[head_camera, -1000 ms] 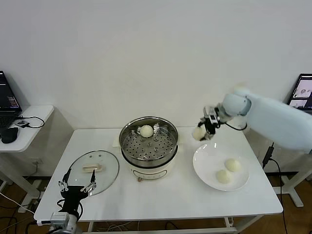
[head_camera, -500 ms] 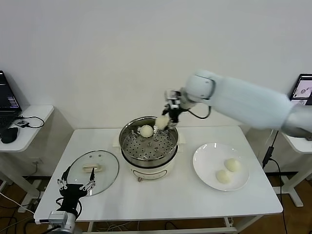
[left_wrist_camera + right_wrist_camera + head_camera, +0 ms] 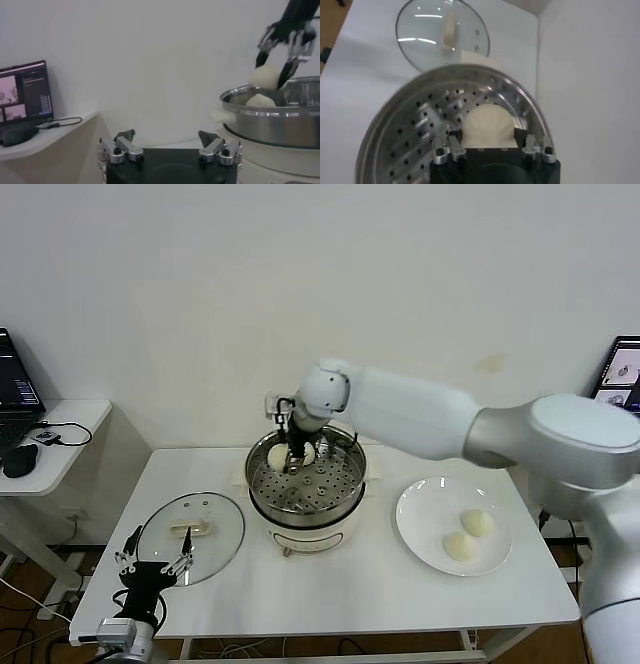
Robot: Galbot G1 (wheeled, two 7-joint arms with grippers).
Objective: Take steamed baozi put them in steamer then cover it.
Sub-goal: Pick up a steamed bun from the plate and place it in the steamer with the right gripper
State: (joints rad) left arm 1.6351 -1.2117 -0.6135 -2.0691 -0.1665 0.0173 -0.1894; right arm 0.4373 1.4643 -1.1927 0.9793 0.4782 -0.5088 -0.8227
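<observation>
right gripper (image 3: pixel 291 456): fingers pinching a small round cream-white steamed bun (image 3: pixel 279 455), reaching over the round shiny steel steamer basket (image 3: pixel 306 484) on its cream pot base
held bun: between the fingertips, just above the perforated floor at the far-left rim
second bun (image 3: pixel 308 453): inside the basket, just beside the gripper, apart from the held one
plate buns (image 3: pixel 478 523) (image 3: pixel 458 546): two on the flat white plate (image 3: pixel 425 524), well apart from the gripper
left gripper (image 3: pixel 156 561): fingers spread, idle at the table's near-left edge, beside the round glass lid (image 3: pixel 222 529)

The right arm reaches across from the bench's right side toward its back middle, wrist bent downward, its end effector (image 3: pixel 291 457) clamped on a steamed baozi (image 3: pixel 279 455). The left end effector (image 3: pixel 155 567) hangs at the bench's front left corner, fingers (image 3: pixel 120 148) spread wide.
</observation>
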